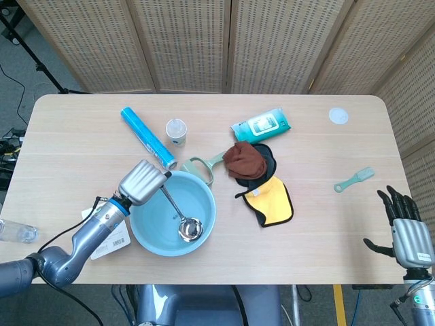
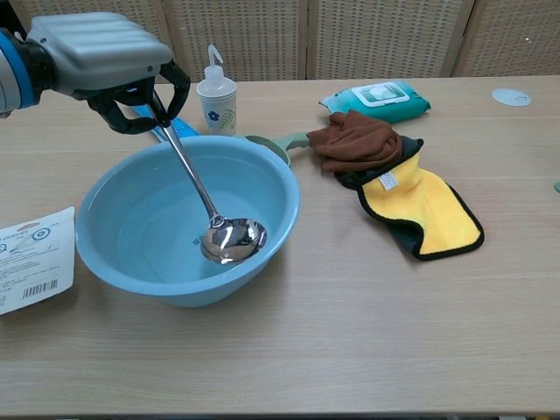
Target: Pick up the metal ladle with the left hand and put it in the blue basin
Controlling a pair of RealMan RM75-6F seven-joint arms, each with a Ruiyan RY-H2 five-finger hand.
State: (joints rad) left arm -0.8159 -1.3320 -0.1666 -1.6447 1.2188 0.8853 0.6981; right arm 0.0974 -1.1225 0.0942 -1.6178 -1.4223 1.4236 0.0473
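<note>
My left hand (image 1: 142,183) (image 2: 103,59) grips the handle of the metal ladle (image 1: 181,214) (image 2: 210,213) above the left rim of the blue basin (image 1: 144,235) (image 2: 268,172). The ladle slants down into the basin, and its shiny bowl (image 2: 232,240) hangs above the basin's bottom, towards the front right. My right hand (image 1: 406,231) hangs off the table's right front corner, fingers apart and holding nothing; the chest view does not show it.
Behind the basin lie a blue tube (image 1: 147,138), a small white bottle (image 2: 216,98), a green scoop (image 1: 201,167), a brown cloth (image 2: 357,139) on a yellow-black cloth (image 2: 422,210), and a wipes pack (image 1: 261,124). A white card (image 2: 28,258) lies left of the basin, a green brush (image 1: 353,179) far right.
</note>
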